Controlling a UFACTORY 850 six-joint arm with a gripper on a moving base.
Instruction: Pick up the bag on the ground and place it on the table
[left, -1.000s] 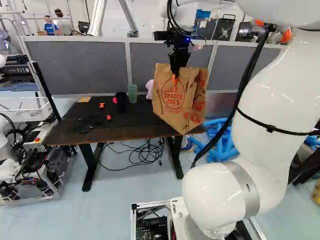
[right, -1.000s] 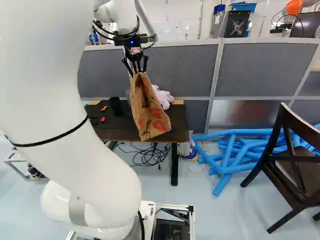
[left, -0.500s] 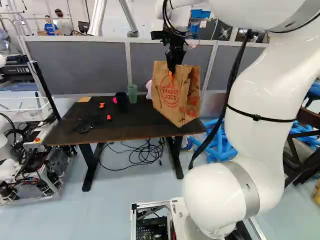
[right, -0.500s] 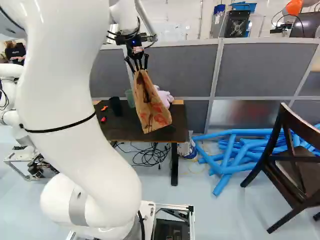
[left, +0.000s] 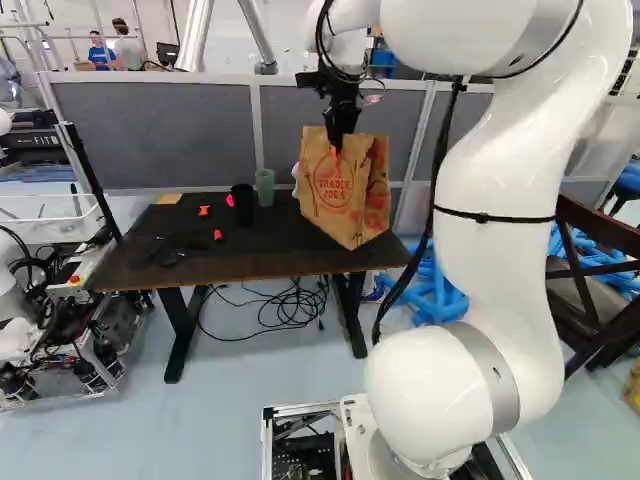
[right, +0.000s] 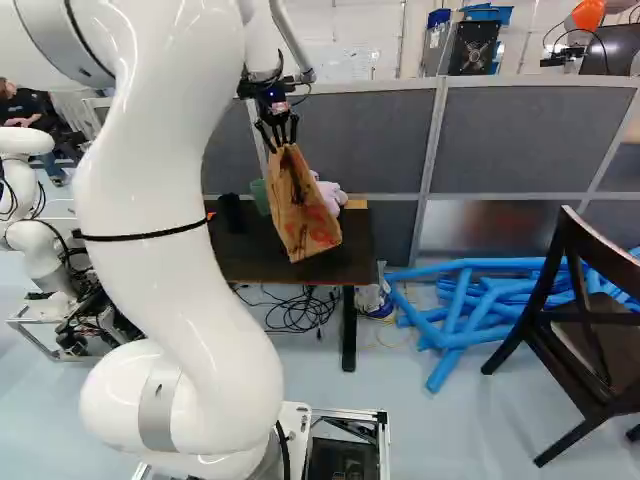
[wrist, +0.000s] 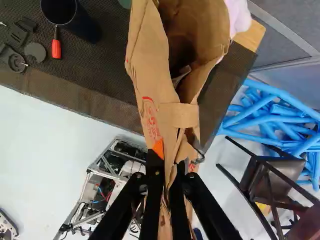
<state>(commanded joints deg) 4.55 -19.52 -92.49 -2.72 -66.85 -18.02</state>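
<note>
In the left base view the gripper (left: 340, 138) holds the brown paper bag (left: 345, 190) by its upper edge, over the right end of the dark table (left: 180, 255). The bag hangs tilted; whether its bottom touches the tabletop I cannot tell. The right base view shows the gripper (right: 280, 140) above the same bag (right: 303, 210). In the wrist view the gripper (wrist: 169, 175) is shut on the bag's creased paper (wrist: 165, 120), with the bag's open mouth ahead of the fingers.
On the table stand a black cup (left: 243, 203), a green cup (left: 265, 187) and small orange parts (left: 204, 211); a pinkish plush (right: 330, 193) lies behind the bag. Blue tubes (right: 470, 300) and a dark chair (right: 575, 330) are at the right. Another robot (right: 35, 240) stands left.
The arm has swung leftward in the left base view, carrying the bag slightly left and farther over the table. The grip on it is unchanged, and the base has stayed put.
</note>
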